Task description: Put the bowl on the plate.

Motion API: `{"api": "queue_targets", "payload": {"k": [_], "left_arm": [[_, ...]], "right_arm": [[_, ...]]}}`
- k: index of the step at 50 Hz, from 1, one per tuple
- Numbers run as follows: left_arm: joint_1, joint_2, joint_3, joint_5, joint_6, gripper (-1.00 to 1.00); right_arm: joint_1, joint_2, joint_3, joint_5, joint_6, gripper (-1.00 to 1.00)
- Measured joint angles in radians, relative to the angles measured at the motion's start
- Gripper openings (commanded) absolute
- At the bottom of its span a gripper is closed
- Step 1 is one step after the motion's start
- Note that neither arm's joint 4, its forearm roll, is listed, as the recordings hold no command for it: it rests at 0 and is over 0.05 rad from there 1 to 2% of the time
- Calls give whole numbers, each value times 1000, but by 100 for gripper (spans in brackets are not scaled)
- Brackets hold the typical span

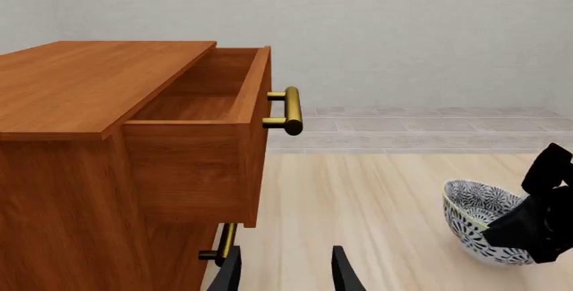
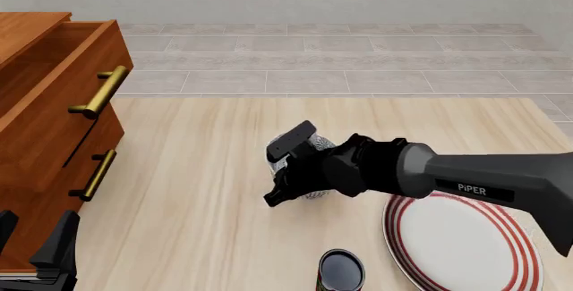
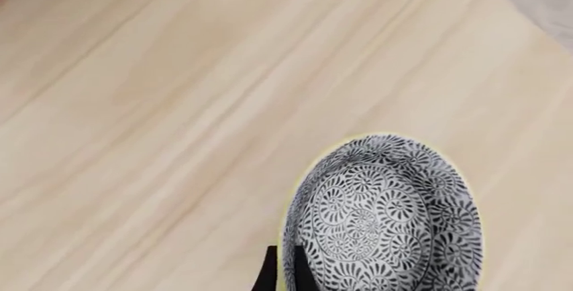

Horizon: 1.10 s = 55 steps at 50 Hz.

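Nearest to us in the front view, a small dark can [image 2: 341, 271] stands at the table's near edge, just left of the plate [image 2: 465, 244], which lies flat on the table [image 2: 206, 190] at the near right, white with red rings around its rim. At the near left our left gripper [image 2: 34, 251] hovers low beside the wooden cabinet [image 2: 45, 143]; in its own wrist view the two fingertips [image 1: 343, 274] stand apart with nothing between them, so we read it as open and empty.

Farther in, near the table's middle, our right gripper [image 2: 288, 170] reaches in from the right over the bowl [image 2: 313, 170]. The bowl is left of the plate and beyond its far edge, not on it. In the left wrist view the bowl [image 1: 479, 220] is tilted, with the black gripper at its rim. In the right wrist view one dark finger [image 3: 267, 274] sits outside the bowl's pale rim and another just inside it, pinching the wall of the bowl [image 3: 385, 217].

Farthest left, the cabinet's upper drawer [image 2: 63, 83] stands pulled open, brass handle [image 2: 98, 93] outward.
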Motion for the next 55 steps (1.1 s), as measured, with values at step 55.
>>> {"api": "queue_targets", "payload": {"k": [55], "left_arm": [[0,0,0,0,0,100]], "right_arm": [[-169,-146,-54,202,-142,-100]]}}
